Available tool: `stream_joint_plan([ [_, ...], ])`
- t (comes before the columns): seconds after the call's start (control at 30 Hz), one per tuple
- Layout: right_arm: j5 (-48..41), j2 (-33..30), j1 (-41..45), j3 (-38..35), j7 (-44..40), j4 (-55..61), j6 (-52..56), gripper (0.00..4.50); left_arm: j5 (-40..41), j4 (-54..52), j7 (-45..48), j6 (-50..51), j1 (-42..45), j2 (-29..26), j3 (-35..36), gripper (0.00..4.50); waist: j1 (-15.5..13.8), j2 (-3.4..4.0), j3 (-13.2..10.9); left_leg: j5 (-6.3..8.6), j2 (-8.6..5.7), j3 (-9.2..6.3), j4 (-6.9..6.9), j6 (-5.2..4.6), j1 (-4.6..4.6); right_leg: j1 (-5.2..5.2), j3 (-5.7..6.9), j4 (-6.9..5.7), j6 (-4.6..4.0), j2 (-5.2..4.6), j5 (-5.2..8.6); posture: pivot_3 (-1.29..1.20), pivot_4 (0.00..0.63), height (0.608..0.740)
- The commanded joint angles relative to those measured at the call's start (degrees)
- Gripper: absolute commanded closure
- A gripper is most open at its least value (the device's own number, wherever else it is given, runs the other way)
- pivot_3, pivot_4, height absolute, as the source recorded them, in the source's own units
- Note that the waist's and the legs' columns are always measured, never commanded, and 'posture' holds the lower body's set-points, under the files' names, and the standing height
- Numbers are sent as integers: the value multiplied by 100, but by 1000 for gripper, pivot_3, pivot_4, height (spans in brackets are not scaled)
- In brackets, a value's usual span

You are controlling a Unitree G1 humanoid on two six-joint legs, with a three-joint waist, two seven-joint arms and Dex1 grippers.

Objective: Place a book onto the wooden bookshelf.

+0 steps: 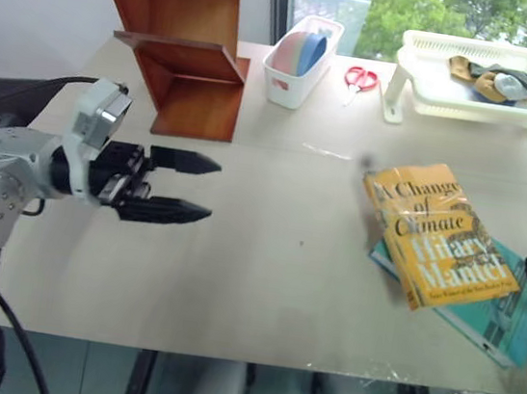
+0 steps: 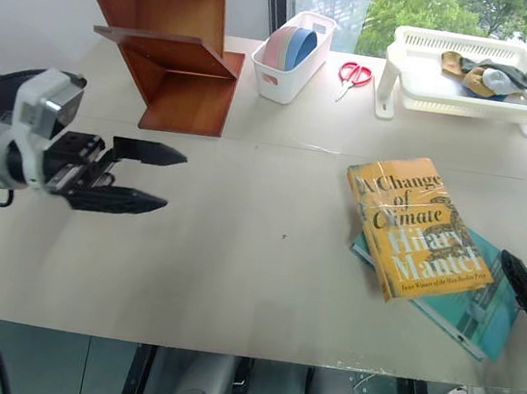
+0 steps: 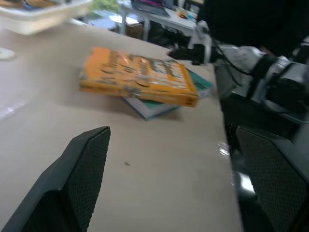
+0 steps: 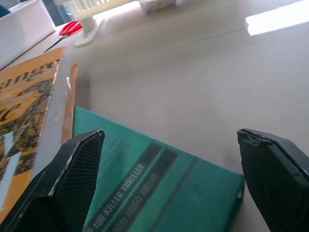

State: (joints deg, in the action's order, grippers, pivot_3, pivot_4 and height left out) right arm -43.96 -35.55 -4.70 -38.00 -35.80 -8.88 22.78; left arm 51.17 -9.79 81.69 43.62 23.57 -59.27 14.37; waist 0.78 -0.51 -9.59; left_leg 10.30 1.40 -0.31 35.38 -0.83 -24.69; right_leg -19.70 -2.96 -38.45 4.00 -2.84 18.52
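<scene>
The yellow-orange book (image 1: 438, 235) lies flat on the table at the right, resting partly on a thinner teal book (image 1: 505, 321). The reddish-brown wooden bookshelf (image 1: 182, 41) stands at the back left. My left gripper (image 1: 214, 190) hovers open above the table at the left, in front of the shelf, pointing toward the books and well apart from them. My right gripper (image 2: 516, 274) sits at the table's right edge beside the teal book. In the right wrist view it is open (image 4: 169, 140) over the teal cover (image 4: 159, 193), with the yellow book's edge (image 4: 29, 111) alongside.
A white bin (image 1: 301, 56) with round pastel items stands right of the shelf. Red scissors (image 1: 360, 78) lie behind the books. A white tray (image 1: 480, 99) holding several small items sits at the back right. Bare tabletop (image 1: 285, 258) stretches between my left gripper and the books.
</scene>
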Motion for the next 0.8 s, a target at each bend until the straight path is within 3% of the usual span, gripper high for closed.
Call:
stream_joint_plan([
  [0.03,-118,90,239,-35,396,25,378,0,3,-110,10,-143,117,-65,175,82,4,-1,0,0,0,1,1,0,2,0,-1,-5,0,0,0,0,150,740],
  [0.17,-775,683,370,-106,1002,345,1191,0,-178,-135,-45,-307,-48,-63,158,82,19,-10,5,-1,13,-1,4,1,6,0,-2,-15,-3,16,1,0,150,740],
  [0.5,-818,1827,413,1071,1178,1446,1456,0,-141,-296,-228,-294,-264,-56,245,82,178,-43,19,0,42,16,0,2,19,-4,-16,-18,-7,30,1,0,150,740],
  [0.8,-913,2306,693,1563,1537,1885,1596,0,-156,-320,-268,-265,-414,-139,352,82,163,-41,18,2,68,26,-1,4,24,-11,-32,-28,-12,56,1,0,150,740],
])
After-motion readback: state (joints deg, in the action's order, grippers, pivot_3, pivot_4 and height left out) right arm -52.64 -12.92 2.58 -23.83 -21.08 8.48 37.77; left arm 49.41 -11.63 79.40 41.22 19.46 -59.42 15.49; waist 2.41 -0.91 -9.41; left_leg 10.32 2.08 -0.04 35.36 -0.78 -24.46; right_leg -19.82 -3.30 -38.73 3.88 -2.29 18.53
